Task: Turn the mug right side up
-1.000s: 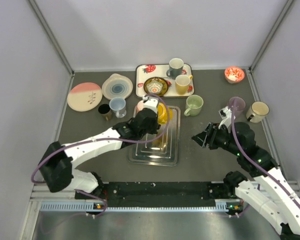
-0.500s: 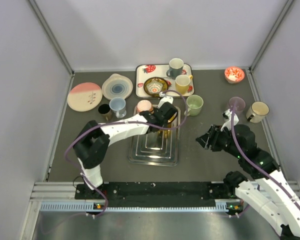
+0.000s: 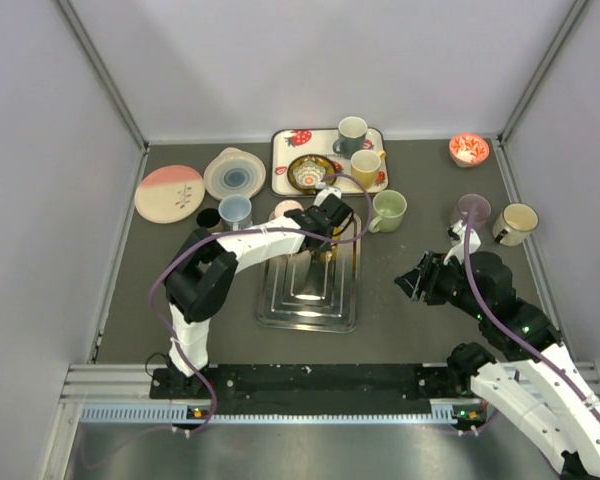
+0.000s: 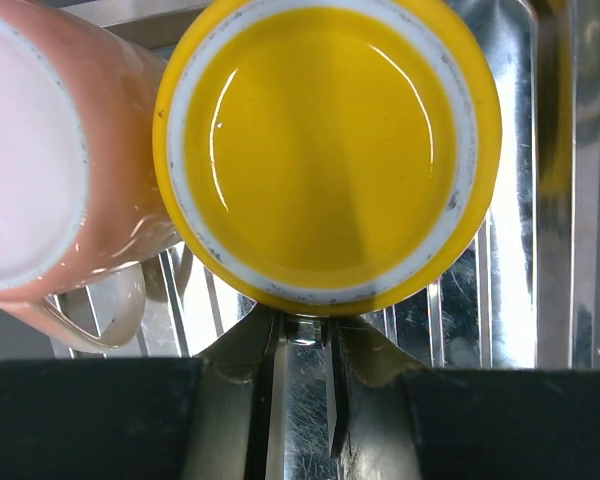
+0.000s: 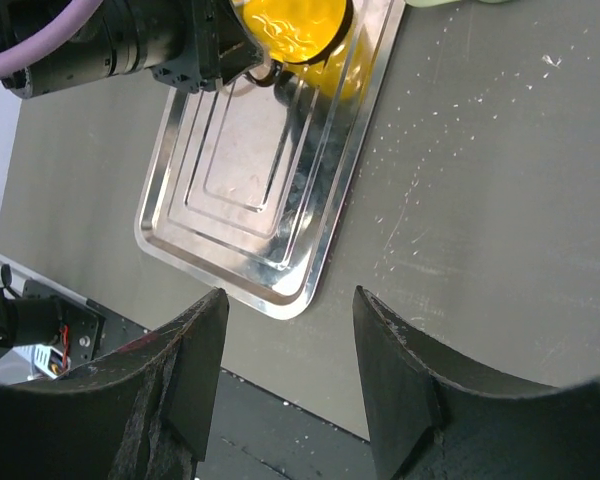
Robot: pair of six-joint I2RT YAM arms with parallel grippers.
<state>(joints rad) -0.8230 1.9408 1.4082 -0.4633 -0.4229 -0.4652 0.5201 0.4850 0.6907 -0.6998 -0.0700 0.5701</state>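
The yellow mug (image 4: 325, 150) stands upside down at the far end of the steel tray (image 3: 310, 315), its white-ringed base facing up. It also shows at the top of the right wrist view as the mug (image 5: 290, 25). My left gripper (image 4: 305, 325) points down at the mug's near edge. Its jaws are almost together on the mug there; the handle is hidden under the body. From above, the left gripper (image 3: 330, 222) covers most of the mug. My right gripper (image 5: 290, 300) hangs open and empty over bare table right of the tray (image 5: 250, 280).
An upside-down pink mug (image 4: 40, 150) stands right beside the yellow one. A green mug (image 3: 388, 210) is just right of the tray. A patterned tray (image 3: 285, 150) with mugs lies behind. Plates (image 3: 170, 192) and small cups (image 3: 235, 212) are at left, a purple cup (image 3: 472, 210) and cream mug (image 3: 517, 222) at right.
My left arm has swung round, and its gripper has lowered the yellow mug at the tray's far end. The right gripper has edged slightly right and stays open.
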